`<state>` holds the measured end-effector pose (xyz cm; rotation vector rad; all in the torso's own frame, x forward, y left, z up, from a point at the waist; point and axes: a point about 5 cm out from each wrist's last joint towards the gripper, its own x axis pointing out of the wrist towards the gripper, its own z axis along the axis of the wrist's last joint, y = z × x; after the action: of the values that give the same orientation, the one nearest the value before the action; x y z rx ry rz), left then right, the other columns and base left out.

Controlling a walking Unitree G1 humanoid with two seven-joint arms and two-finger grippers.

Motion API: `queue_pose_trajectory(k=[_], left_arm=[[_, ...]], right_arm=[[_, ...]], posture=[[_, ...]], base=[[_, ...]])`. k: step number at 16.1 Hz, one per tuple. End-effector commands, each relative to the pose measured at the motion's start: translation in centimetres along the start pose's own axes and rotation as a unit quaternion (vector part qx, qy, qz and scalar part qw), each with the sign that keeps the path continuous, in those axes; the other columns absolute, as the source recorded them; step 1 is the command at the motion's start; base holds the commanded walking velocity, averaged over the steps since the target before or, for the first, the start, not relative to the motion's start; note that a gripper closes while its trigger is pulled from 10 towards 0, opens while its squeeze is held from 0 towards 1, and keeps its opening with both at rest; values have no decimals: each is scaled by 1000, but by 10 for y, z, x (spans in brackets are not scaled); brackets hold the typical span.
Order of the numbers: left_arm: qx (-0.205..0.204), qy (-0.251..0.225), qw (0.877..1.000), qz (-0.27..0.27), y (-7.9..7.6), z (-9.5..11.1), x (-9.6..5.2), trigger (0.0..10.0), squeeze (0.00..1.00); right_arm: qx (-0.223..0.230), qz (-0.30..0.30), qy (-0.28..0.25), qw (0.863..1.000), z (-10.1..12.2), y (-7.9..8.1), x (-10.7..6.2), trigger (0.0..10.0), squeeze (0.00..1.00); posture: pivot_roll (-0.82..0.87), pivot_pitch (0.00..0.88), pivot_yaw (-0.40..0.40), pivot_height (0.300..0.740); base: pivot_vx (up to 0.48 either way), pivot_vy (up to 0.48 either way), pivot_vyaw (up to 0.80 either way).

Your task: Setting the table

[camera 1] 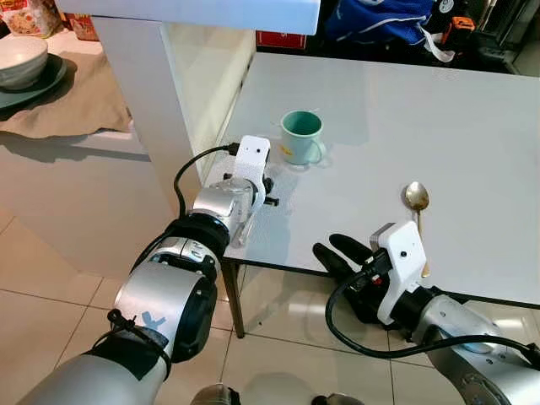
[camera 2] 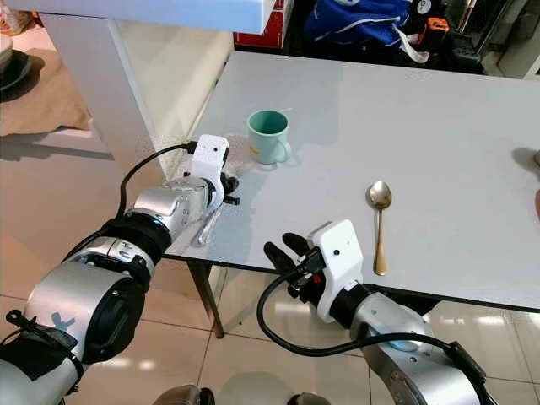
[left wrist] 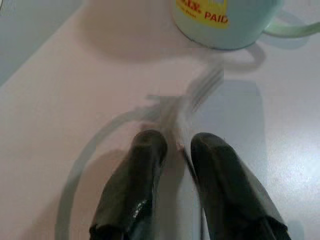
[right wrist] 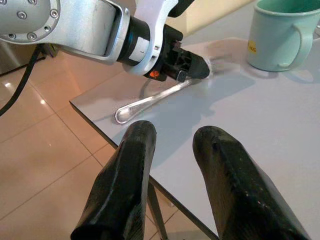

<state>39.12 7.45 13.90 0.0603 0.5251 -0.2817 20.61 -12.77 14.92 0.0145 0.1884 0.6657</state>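
Jaws pinching slim silver fork (right wrist: 155, 100)

Table (camera 1: 439, 126): plain pale grey-white top, dark edge along the lower centre of the frame. Mug (camera 1: 301, 137): mint green, lighter green handle, yellow label with red lettering. Spoon (camera 1: 418, 211), centre right: gold-toned. Fork (right wrist: 160, 98): shiny silver. Left gripper (left wrist: 175, 155): black fingers, white mount, silver arm with black joints. Right gripper (right wrist: 172, 165): glossy black fingers, white mount, black cable. Floor (camera 1: 51, 295): beige tiles, dark grout lines. Bowl (camera 1: 21, 59), upper left: cream, on a grey-green plate (camera 1: 38, 89) over a tan cloth (camera 1: 80, 105). Bag (camera 1: 380, 17), top centre: blue.
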Motion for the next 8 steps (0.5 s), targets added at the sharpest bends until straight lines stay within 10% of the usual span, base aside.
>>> queue_pose_trajectory(k=[1, 8], left_arm=[[-2, -11, 1000, -3, -2, 10, -1, 10000, 1000], [1, -41, 999, 5, 2, 21, -3, 10000, 1000]], right_arm=[[-5, 2, -5, 1000, 4, 3, -1, 10000, 0], [-9, -5, -7, 1000, 4, 2, -3, 10000, 0]], posture=[[-93, 91, 30, 740], [-106, 76, 41, 740]], base=[[0, 0, 0], [0, 0, 0]])
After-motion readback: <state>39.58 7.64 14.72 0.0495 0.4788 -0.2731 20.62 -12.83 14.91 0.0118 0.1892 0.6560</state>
